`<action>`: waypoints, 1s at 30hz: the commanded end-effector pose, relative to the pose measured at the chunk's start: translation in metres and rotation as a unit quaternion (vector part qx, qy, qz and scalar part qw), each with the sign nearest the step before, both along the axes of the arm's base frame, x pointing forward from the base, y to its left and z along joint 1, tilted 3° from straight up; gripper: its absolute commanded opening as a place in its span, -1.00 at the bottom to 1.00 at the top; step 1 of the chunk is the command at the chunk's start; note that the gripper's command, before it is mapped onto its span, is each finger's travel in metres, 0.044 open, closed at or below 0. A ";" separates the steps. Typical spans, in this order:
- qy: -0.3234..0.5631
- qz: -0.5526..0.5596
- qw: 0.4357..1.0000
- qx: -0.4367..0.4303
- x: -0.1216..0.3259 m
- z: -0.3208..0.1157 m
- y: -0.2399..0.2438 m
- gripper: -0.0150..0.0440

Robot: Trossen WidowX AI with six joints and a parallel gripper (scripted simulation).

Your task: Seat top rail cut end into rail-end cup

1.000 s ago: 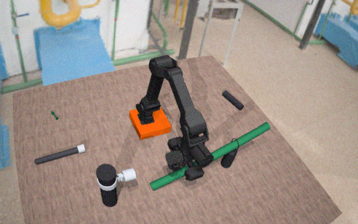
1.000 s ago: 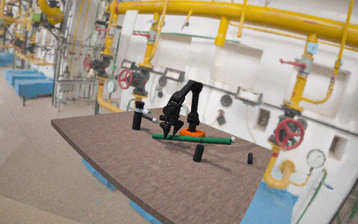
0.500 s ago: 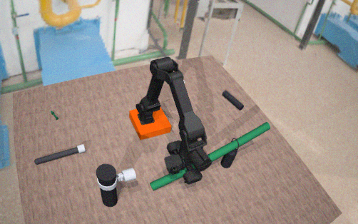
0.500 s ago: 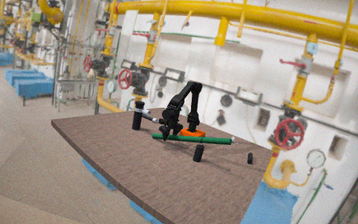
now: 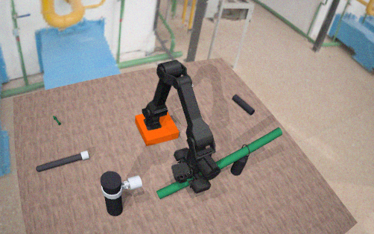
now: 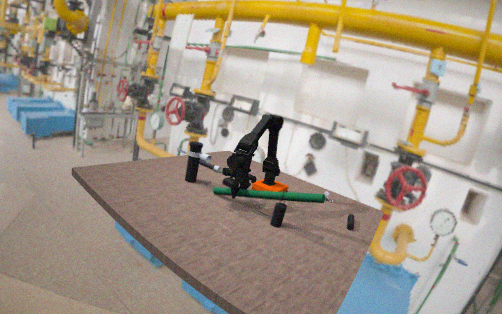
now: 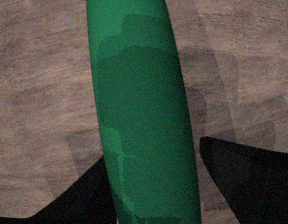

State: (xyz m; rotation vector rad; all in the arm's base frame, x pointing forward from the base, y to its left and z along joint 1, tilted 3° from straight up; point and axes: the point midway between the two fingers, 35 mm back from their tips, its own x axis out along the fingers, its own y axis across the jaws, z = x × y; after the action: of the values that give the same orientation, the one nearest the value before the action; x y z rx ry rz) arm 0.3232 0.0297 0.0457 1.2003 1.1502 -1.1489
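The green rail (image 5: 262, 141) (image 6: 292, 196) (image 7: 140, 90) runs through the thin loop (image 5: 245, 145) at the short black post (image 5: 238, 166) (image 6: 278, 215). The rail's near end lies lower than the white end cup (image 5: 135, 182) (image 6: 205, 157) and apart from it. The cup hangs on the white brace band (image 5: 112, 192), just under the cap of the big black post (image 5: 114, 205) (image 6: 191, 172). My gripper (image 5: 191, 180) (image 6: 238, 190) (image 7: 157, 154) is partly open astride the rail. In the wrist view the left finger meets the rail's edge; a narrow gap shows at the right finger.
The orange block (image 5: 162, 136) (image 6: 270, 186) is under the arm's base. A dark rod (image 5: 59, 163) with a white end lies left of it. A short dark cylinder (image 5: 243, 104) (image 6: 350, 222) lies near the far right edge. A small green piece (image 5: 56, 120) lies at the left.
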 end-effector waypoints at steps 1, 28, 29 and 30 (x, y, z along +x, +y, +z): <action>0.002 0.002 1.000 0.002 -0.001 0.000 0.000 0.18; -0.001 0.000 0.996 -0.086 0.004 0.045 -0.024 -0.49; -0.001 0.000 0.995 -0.096 0.005 0.050 -0.027 -0.49; -0.002 0.000 0.994 -0.107 0.005 0.055 -0.030 -0.49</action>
State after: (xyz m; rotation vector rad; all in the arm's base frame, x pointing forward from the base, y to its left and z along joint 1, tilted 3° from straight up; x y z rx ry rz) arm 0.3245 0.0086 0.0813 1.0728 1.0584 -1.2274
